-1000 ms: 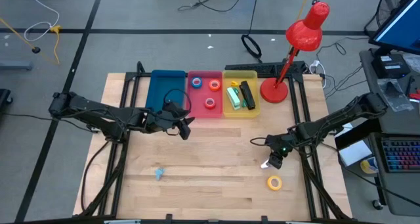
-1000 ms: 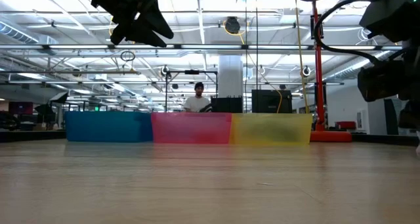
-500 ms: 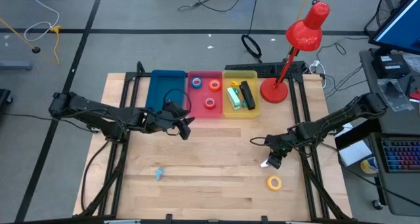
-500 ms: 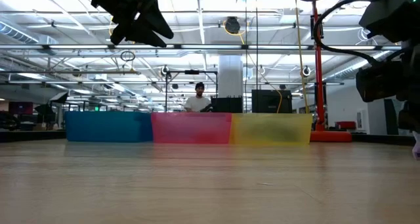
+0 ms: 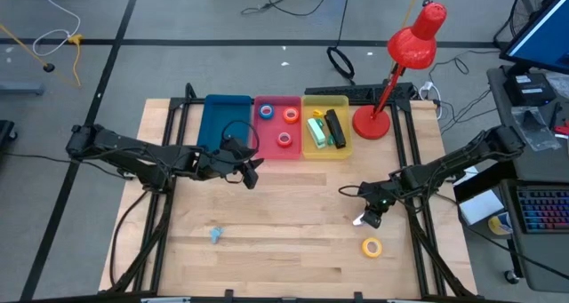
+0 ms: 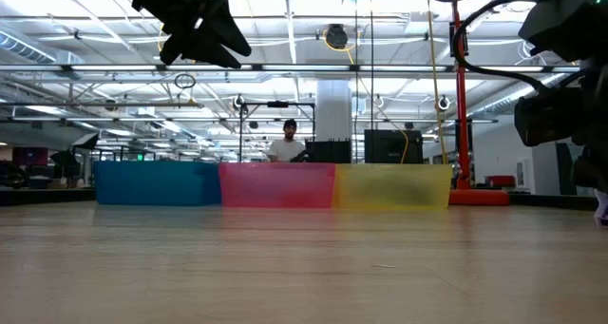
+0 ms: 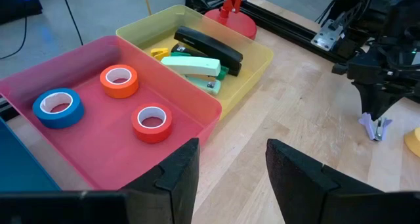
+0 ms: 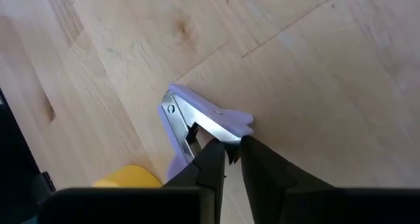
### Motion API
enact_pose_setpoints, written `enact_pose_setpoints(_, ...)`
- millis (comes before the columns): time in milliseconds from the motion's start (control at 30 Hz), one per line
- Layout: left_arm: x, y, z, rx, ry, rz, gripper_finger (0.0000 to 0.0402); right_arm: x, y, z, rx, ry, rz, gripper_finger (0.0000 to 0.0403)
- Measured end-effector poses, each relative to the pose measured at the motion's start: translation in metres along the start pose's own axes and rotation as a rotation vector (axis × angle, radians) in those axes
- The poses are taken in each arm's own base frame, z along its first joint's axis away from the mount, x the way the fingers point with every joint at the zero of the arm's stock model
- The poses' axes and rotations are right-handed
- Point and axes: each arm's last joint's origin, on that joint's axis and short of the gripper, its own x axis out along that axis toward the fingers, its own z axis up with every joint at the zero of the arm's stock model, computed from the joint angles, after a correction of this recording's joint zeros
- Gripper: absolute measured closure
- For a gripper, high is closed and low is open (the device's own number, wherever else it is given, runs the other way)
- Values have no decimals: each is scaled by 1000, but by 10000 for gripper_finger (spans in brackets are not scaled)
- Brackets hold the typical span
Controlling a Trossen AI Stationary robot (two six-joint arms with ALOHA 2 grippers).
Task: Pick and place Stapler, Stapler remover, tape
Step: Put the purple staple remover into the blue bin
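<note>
- Wooden table (image 5: 284, 223) carries three bins at the back.
- Right gripper (image 8: 228, 157), fingers nearly closed, pinches the lilac staple remover (image 8: 203, 119) near the yellow tape (image 5: 372, 246).
- Left gripper (image 7: 226, 165) hovers open by the red bin (image 7: 197, 109).

Four tape rolls: blue (image 5: 266, 111), orange (image 5: 291, 115) and red (image 5: 284, 139) in the pink bin (image 5: 278, 153), and yellow (image 5: 372, 246) near the surface's (image 5: 284, 223) front right corner. Three bins in all, with a blue bin (image 5: 222, 125) and a yellow bin (image 5: 325, 151). Two staplers: black (image 5: 334, 128) and green (image 5: 316, 130). Two staple removers: lilac (image 5: 360, 221) and light blue (image 5: 214, 235). One red lamp (image 5: 404, 54).
</note>
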Motion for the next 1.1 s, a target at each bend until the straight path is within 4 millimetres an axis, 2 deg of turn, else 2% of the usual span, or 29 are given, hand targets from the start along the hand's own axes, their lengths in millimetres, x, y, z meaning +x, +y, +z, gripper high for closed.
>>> enact_pose_setpoints(533,0,0,0,0,0,0,224,0,1,-1,-18,39,30,250)
enact_pose_setpoints(800,0,0,0,0,0,0,224,-6,5,-4,2,109,122,253)
enact_pose_setpoints(1100,0,0,0,0,0,0,224,-21,8,-2,21,35,205,259)
